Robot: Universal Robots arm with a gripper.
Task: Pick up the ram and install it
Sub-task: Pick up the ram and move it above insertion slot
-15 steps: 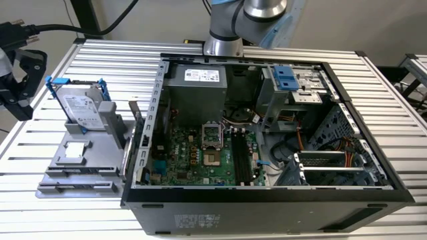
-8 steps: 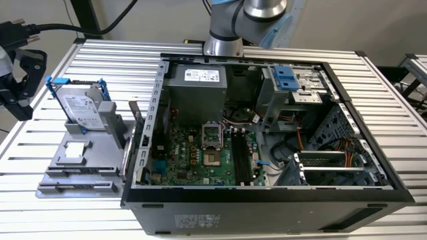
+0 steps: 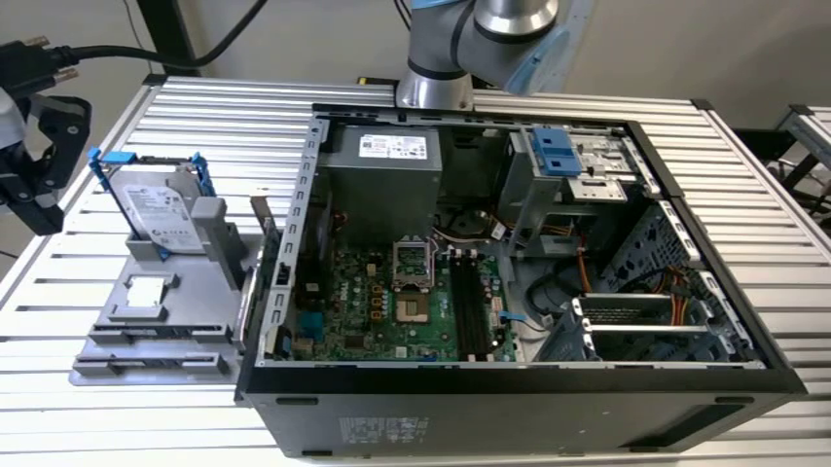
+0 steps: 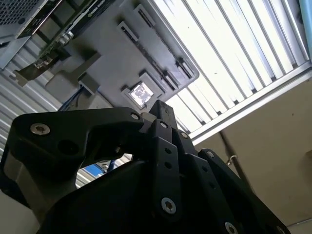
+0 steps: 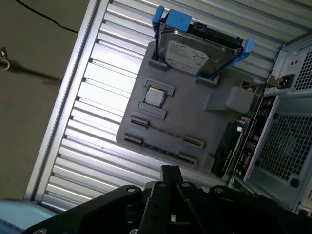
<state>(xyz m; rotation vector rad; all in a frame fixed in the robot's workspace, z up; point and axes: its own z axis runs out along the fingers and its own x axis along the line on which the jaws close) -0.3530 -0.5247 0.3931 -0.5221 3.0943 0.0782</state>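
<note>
— Exterior view?
— The gripper (image 3: 50, 156) hangs beside the gray tray (image 3: 195, 313); jaws, can't tell.
— First wrist view?
— The ram (image 5: 163, 132) sits edge-on in the tray, long axis along the edge opposite the hard drive (image 5: 195, 48).

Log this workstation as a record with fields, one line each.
table: slatted metal table
computer case: open, motherboard exposed
memory slots: long, black, look empty
fixture tray: gray, beside the case on the exterior view's left
hard drive: upright in a blue bracket on the tray
ram: possibly the thin dark strip between two holders on the tray; too thin to be sure
gripper: off the tray's outer side, touching nothing
</note>
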